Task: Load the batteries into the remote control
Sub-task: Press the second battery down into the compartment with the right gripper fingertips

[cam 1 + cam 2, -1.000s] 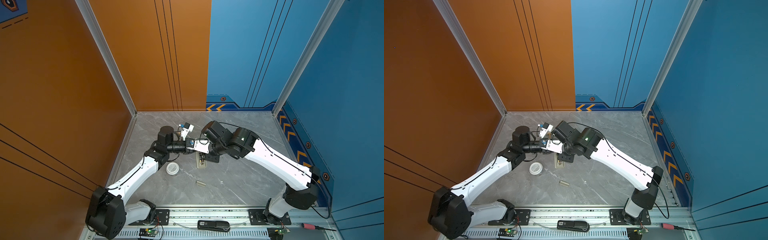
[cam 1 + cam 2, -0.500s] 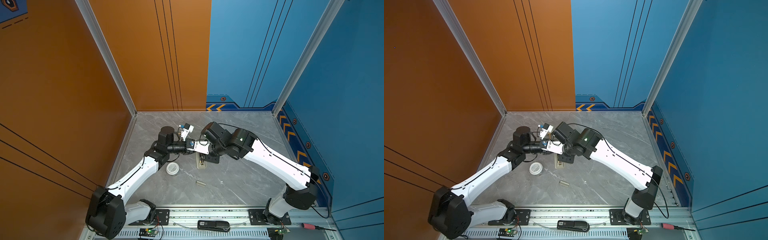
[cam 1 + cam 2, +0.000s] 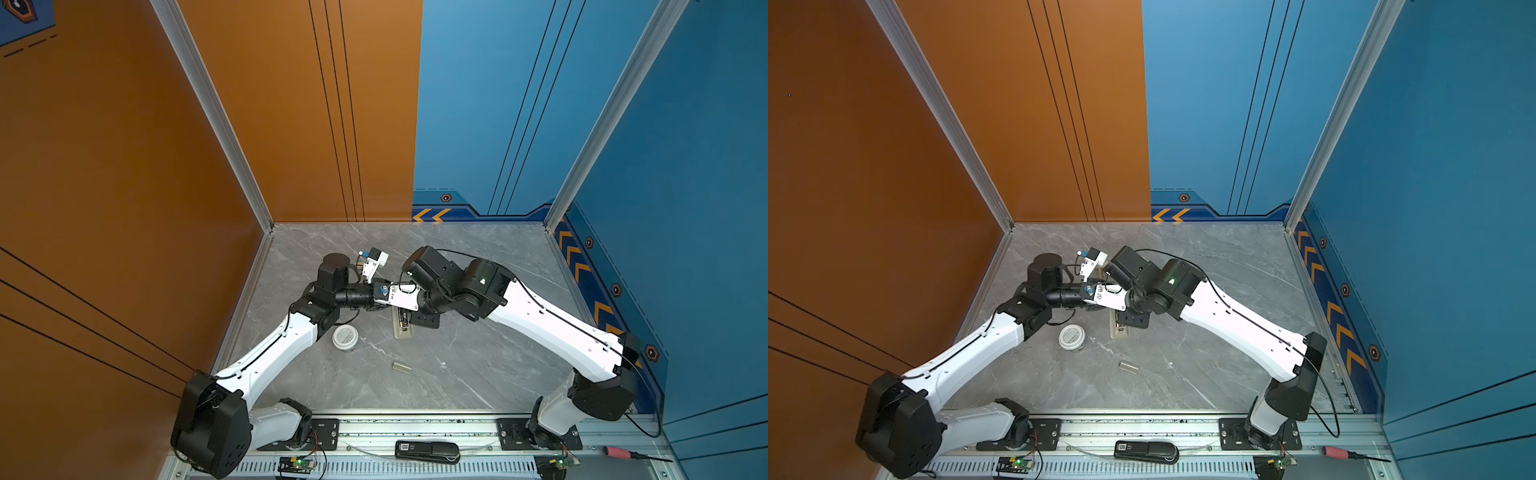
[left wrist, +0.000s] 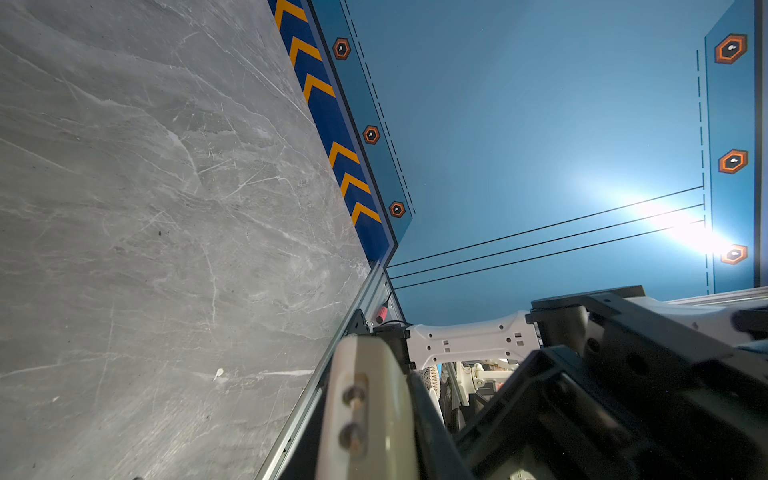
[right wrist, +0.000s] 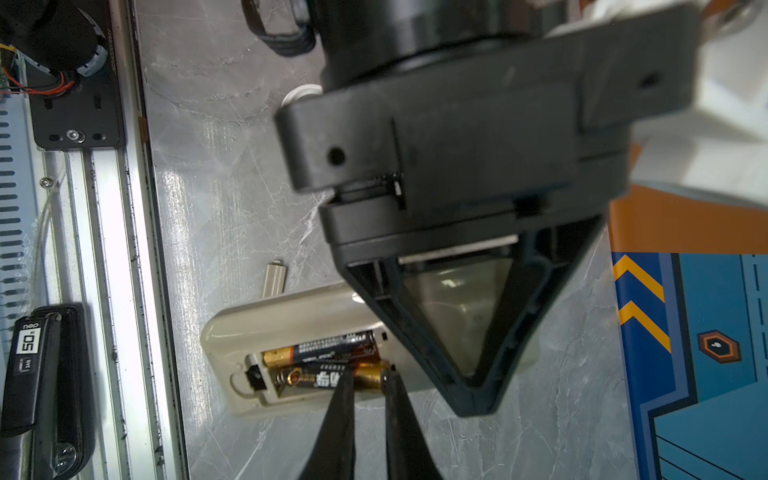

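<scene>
Clutter on the grey table [image 3: 478, 374] is sparse. A small round white jar [image 3: 345, 337] stands just beside the left arm [image 3: 282, 349]. A beige cover piece [image 3: 402, 367] lies apart from the remote control [image 3: 402, 331], nearer the front rail [image 3: 415, 428]. A black stapler with a printed label [image 3: 427, 451] and a red-handled screwdriver [image 3: 617, 452] rest on the rail itself.

Both arms meet over the middle of the table. In both top views their wrists and a white camera bracket [image 3: 401, 298] cover the far end of the remote control. In the right wrist view the left gripper [image 5: 478, 403] stands in the way, its black wedge hiding much of the remote's beige back. Its jaws are closed on the remote and hold it above the table.

The remote is held back up with its battery bay [image 5: 253, 380] uncovered. Two batteries [image 5: 328, 347] sit in the bay side by side, the second battery [image 5: 309, 379] against a spring [image 5: 283, 377]. The right gripper [image 5: 369, 384] has its thin tips down on that second battery. The jaws are nearly closed, leaving a slim gap with the gold end showing in it. Whether they pinch it cannot be told.
</scene>
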